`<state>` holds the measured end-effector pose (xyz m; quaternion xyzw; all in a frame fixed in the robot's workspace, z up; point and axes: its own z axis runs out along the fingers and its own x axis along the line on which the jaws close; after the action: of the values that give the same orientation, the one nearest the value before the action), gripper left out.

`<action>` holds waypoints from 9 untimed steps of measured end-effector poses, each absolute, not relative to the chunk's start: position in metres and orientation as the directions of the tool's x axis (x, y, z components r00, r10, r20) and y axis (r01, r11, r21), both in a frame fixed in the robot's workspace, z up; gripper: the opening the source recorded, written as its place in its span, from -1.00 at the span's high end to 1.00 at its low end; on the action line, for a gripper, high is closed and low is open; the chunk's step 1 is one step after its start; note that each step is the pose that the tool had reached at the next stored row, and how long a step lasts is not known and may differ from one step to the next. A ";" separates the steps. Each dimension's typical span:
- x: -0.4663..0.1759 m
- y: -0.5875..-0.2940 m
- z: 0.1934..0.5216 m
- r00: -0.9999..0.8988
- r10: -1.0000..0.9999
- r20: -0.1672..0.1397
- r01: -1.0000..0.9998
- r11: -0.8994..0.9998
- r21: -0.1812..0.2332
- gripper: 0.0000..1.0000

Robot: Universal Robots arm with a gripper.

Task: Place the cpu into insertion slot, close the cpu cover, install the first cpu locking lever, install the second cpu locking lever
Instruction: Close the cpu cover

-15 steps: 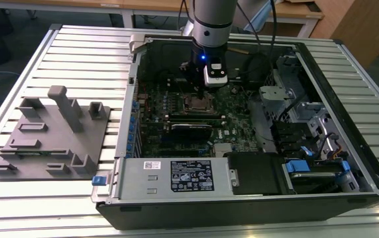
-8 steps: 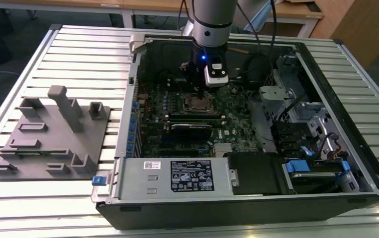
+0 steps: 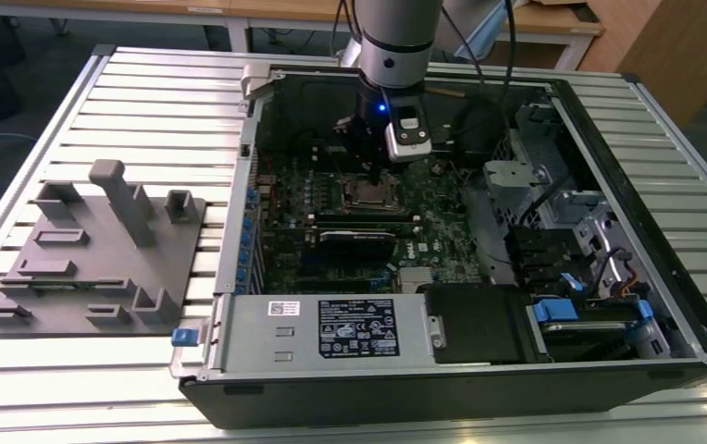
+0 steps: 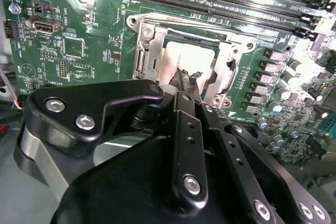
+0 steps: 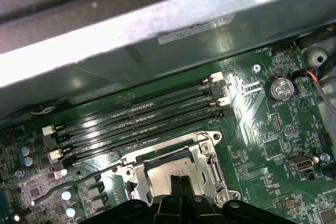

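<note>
Hovering close over the insertion slot [image 4: 140, 51], in the far half of the open computer case [image 3: 452, 398], your gripper [image 4: 186, 78] has its fingers pressed together, pinching nothing I can see. The cpu [image 4: 176, 56] lies in the slot, framed by the cpu cover [image 4: 233, 51]. Descend off-line and the tips could gouge the chip or the memory slots [image 5: 136, 121] just beside it.
</note>
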<state>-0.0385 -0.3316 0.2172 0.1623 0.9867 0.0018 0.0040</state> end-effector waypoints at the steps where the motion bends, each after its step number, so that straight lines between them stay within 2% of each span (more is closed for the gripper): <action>1: -0.039 -0.332 0.217 -0.947 0.320 -0.007 0.320 0.947 0.005 0.80; 9: -0.039 -0.332 0.217 -0.952 0.305 -0.007 0.305 0.952 0.005 0.80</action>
<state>-0.0386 -0.3316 0.2172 0.1543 0.9880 0.0018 0.0040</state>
